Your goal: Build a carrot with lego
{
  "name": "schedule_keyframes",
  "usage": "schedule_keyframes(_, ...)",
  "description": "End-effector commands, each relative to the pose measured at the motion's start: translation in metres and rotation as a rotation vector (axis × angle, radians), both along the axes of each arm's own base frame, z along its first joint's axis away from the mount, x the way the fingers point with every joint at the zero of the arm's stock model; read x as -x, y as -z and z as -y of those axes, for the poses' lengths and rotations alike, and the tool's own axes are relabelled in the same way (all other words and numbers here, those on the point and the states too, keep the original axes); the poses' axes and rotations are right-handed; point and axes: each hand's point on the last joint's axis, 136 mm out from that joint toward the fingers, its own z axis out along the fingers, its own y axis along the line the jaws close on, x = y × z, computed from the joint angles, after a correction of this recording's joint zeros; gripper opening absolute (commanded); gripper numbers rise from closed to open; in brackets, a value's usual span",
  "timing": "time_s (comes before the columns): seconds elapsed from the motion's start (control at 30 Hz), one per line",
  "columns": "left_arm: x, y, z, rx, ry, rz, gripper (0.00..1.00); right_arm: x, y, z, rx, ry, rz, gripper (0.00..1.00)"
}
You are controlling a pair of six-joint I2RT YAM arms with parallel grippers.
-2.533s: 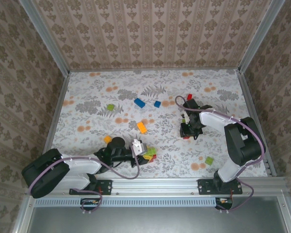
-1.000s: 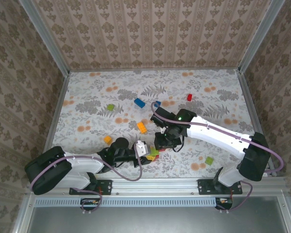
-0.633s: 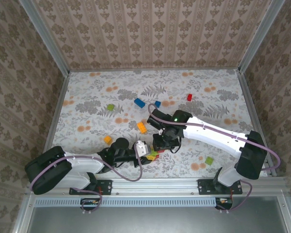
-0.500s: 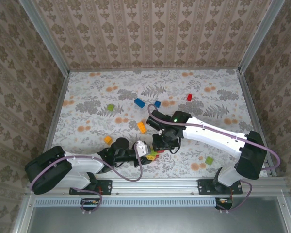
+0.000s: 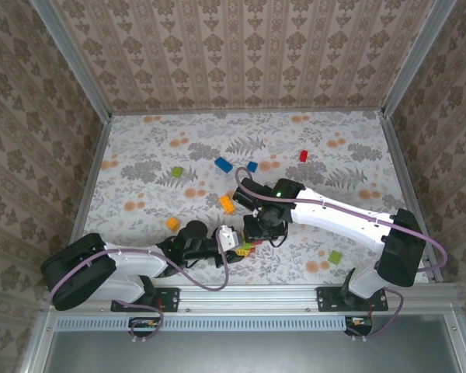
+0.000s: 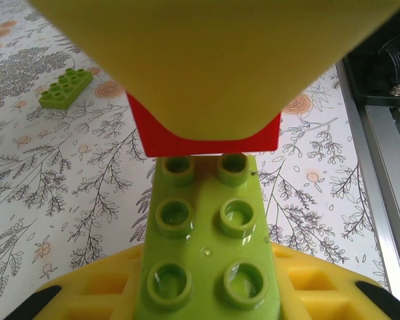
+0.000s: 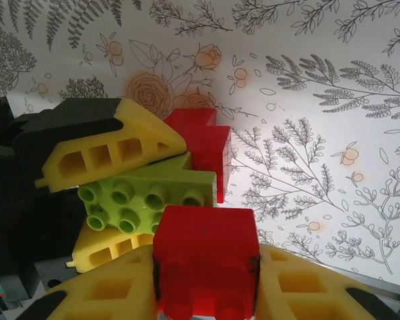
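Table (image 5: 140, 155): flowered cloth, and I work near its front edge, where both arms meet.
Right arm (image 5: 342, 214): reaches across to the left, its wrist above the other pincer.
Left arm (image 5: 124, 264): lies low along the front rail, pointing right.
Right pincer (image 7: 205, 280): pinches a red cube (image 7: 203, 260) from both sides, studs toward the camera.
Left pincer (image 5: 231, 242): pressed onto the green brick (image 6: 203, 253) from both sides, holding it out flat (a steady anvil, I reckon).
Green brick: oblong, its studs bare, with a red brick (image 6: 207, 137) touching its far end.
Red cube: it hangs just beside the green brick. I can't tell from the right wrist view whether they touch yet. I judge the step to be mating this cube to the held stack.
Next move, as I read it: line the cube's underside up squarely over the chosen studs, then press while the left pincer braces. A skewed approach would likely twist the stack out of grip.
Loose lego: an orange brick (image 5: 227, 203) just beyond the pincers and a blue one (image 5: 223, 164) farther back (untouched stock).
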Motion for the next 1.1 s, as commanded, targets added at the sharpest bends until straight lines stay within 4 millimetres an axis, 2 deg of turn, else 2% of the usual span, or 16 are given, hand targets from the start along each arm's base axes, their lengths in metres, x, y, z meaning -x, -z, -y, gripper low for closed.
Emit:
schedule_keyframes(0.0, 0.001, 0.02, -0.006, -0.08, -0.005, -0.008, 0.27, 0.001, 0.013, 0.001, 0.029, 0.022, -0.015, 0.24)
schedule_keyframes(1.07, 0.0, 0.023, -0.005, -0.094, -0.011, -0.008, 0.26, 0.006, 0.039, 0.0, 0.056, -0.027, -0.053, 0.25)
